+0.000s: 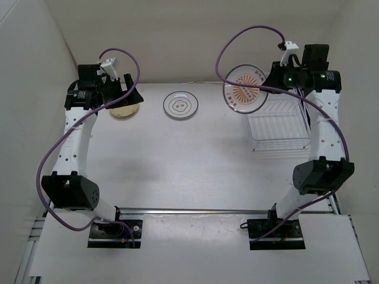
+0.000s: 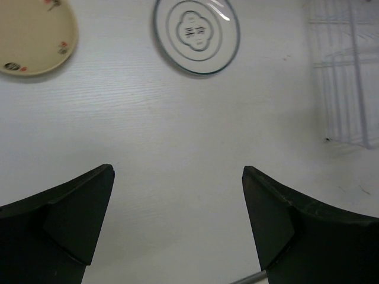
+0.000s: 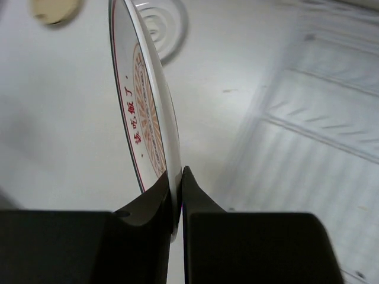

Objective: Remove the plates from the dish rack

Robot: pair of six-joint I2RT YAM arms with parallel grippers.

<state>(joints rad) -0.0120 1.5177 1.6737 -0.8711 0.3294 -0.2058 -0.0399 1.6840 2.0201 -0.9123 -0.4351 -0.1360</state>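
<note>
Two plates already lie on the table (image 1: 189, 171): cream plate (image 1: 123, 110) at ten o'clock, ringed plate (image 1: 180, 105) at twelve. The right gripper (image 3: 179, 183), clenched on the sunburst plate (image 1: 243, 89), holds it aloft beside the dish rack (image 1: 278, 127) at two o'clock; seemingly only passing it to the left gripper to set down remains. The left gripper (image 2: 177, 177) gapes, empty.

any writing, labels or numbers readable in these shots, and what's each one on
"吃饭了", probably, in red on the sunburst plate; one more character beside it is unclear.
ringed plate: dark centre marks, too blurred to read.
cream plate: small marks, not legible.
Nothing else readable.
</note>
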